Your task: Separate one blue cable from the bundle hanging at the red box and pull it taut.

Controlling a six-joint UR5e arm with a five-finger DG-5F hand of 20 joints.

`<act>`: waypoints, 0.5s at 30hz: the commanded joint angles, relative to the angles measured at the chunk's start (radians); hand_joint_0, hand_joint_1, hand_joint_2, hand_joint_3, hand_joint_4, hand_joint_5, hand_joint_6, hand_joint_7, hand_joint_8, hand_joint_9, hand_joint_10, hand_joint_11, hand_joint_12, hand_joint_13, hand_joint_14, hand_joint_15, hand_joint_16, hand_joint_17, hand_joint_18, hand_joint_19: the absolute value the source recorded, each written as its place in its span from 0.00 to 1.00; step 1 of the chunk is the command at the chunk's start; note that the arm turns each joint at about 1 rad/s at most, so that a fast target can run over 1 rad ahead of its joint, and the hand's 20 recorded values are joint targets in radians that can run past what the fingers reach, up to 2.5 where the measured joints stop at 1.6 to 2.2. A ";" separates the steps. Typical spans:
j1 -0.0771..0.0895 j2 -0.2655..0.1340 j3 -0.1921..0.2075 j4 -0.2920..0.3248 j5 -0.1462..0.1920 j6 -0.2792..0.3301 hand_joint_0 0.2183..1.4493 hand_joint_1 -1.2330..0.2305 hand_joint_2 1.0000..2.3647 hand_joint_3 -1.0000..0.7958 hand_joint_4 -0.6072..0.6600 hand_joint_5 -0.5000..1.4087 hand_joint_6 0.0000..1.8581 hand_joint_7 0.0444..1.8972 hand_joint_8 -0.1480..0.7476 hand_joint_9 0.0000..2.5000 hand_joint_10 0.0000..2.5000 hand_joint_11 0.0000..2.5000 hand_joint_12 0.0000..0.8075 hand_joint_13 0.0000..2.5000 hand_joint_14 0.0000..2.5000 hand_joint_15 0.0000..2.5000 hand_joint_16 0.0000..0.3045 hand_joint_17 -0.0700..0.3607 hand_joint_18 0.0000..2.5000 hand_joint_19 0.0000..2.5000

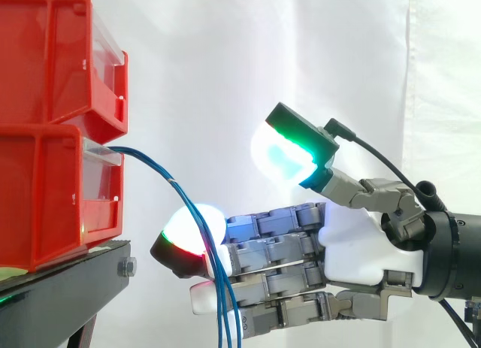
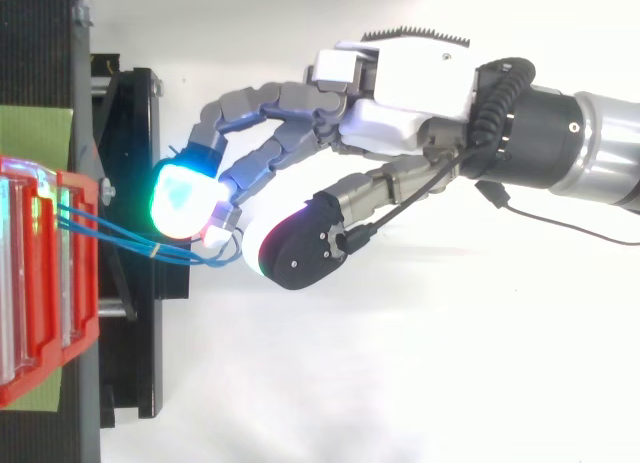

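Thin blue cables [image 1: 150, 166] before jointed grey robot hand [image 1: 353, 243]

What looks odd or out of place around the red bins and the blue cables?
Nothing looks damaged, spilled or askew. The blue cables come out of the lower red bin and hang slack as one bundle past the fingertips of the open hand. None is separated or taut yet.

Open room lies right of the red bins [image 1: 52, 183] and above the hand [image 1: 353, 246]; the blue cables [image 1: 222, 295] (a thin hanging bundle) cross the gap between; the black stand [image 1: 71, 276] blocks the lower left.
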 commanded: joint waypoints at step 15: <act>0.009 -0.001 0.001 -0.022 -0.014 -0.005 0.29 0.37 0.00 0.28 0.71 0.17 0.27 0.49 0.48 0.33 0.01 0.22 0.39 0.29 0.01 0.17 0.12 0.35 0.20 0.19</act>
